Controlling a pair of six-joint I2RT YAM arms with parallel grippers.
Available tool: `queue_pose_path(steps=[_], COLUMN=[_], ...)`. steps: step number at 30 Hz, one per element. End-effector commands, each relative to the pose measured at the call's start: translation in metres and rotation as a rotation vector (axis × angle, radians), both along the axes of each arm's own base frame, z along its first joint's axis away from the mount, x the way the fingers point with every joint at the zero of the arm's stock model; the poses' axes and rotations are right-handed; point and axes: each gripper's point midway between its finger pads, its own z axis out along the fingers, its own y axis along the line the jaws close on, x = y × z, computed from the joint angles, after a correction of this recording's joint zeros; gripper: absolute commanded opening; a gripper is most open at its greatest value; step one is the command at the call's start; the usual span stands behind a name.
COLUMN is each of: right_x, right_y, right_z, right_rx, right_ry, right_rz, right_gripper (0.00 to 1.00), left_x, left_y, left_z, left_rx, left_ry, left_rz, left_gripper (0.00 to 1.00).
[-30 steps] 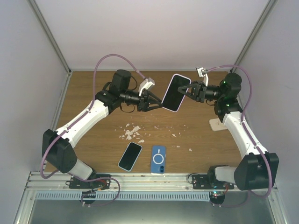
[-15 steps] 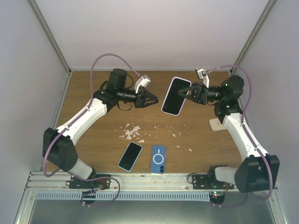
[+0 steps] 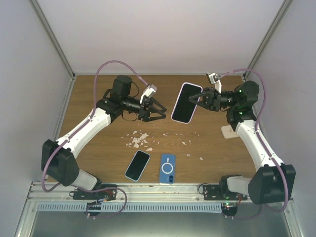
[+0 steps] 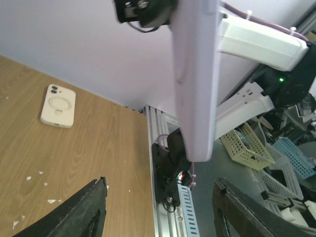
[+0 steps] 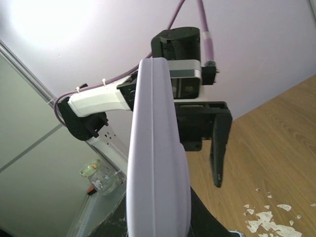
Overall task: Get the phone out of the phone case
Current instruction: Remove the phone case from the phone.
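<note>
Overhead: pinching the cased phone (image 3: 185, 102) by its 3 o'clock edge with the right gripper (image 3: 200, 97), jaws closed on it, keeping it aloft over the far middle of the table (image 3: 217, 163), toward 12 o'clock. Backing the left gripper (image 3: 163, 114) off toward 9 o'clock, away from the lower corner touched a second ago, spreading its jaws and holding nothing. Left wrist: looking along the lilac edge at 12 o'clock, well clear of the parted dark fingers (image 4: 86, 210); passing a white case (image 4: 58, 105) lying on the wood at 9 o'clock. Right wrist: showing the case edge-on, hiding the fingers beneath it, facing the other gripper standing off behind at 2 o'clock. Judging by this: likely resetting for a fresh bite on the rim, with the phone not yet coming out of its case.
</note>
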Motion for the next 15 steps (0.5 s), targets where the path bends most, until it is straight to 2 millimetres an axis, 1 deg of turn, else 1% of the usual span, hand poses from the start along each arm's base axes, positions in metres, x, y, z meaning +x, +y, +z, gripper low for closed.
queue_pose_path(steps=[1, 6, 12, 15], right_x=[-0.002, -0.004, -0.006, -0.007], right_y=[0.001, 0.002, 0.002, 0.003], right_z=[0.01, 0.01, 0.009, 0.009], right_rx=[0.011, 0.01, 0.009, 0.008], right_ry=[-0.049, -0.048, -0.051, -0.052], right_rz=[-0.004, 0.0, 0.005, 0.012], right_gripper=[0.01, 0.0, 0.01, 0.0], left_x=[-0.023, -0.017, -0.008, -0.008], left_y=[0.0, -0.011, -0.018, -0.02], left_z=[0.027, 0.025, 0.026, 0.024], left_rx=[-0.065, -0.032, -0.02, -0.018], left_ry=[-0.108, -0.138, -0.132, -0.125], left_rz=[-0.061, -0.023, 0.002, 0.003], left_gripper=[0.6, 0.61, 0.58, 0.57])
